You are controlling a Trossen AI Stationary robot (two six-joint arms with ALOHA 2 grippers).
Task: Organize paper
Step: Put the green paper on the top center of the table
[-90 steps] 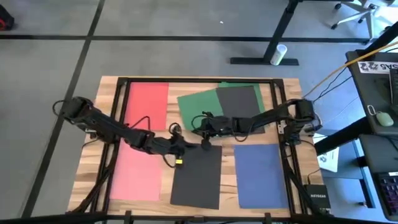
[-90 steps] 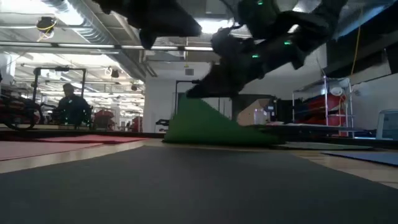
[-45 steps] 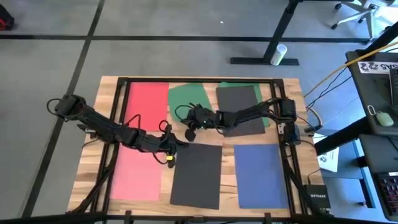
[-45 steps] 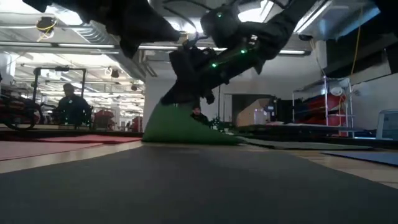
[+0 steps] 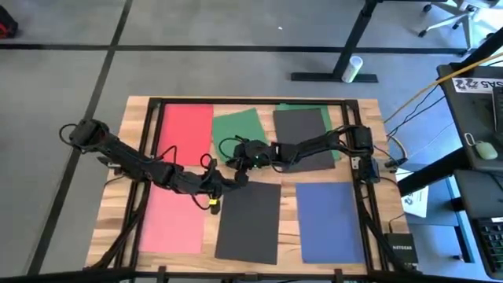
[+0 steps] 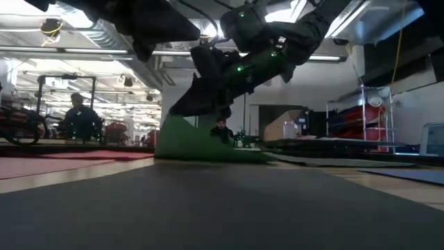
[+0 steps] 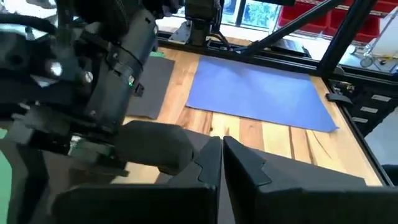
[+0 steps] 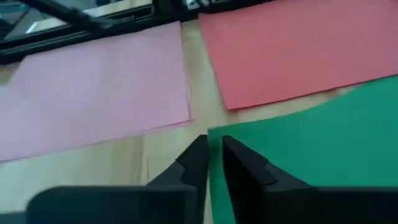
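Green rectangular paper sheet (image 5: pixel 236 130) pinched at its near corner by right gripper (image 5: pixel 238 159) (left gripper (image 5: pixel 236 179) clenched empty beside); risks creasing if dragged.

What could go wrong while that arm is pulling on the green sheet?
The right gripper pinches the green sheet at one edge, and the low view shows that part lifted off the table, so it could crease, tear or slip free. It already sits close to the red sheet, so it might end up overlapping it. The left gripper is very near, so the arms could bump.
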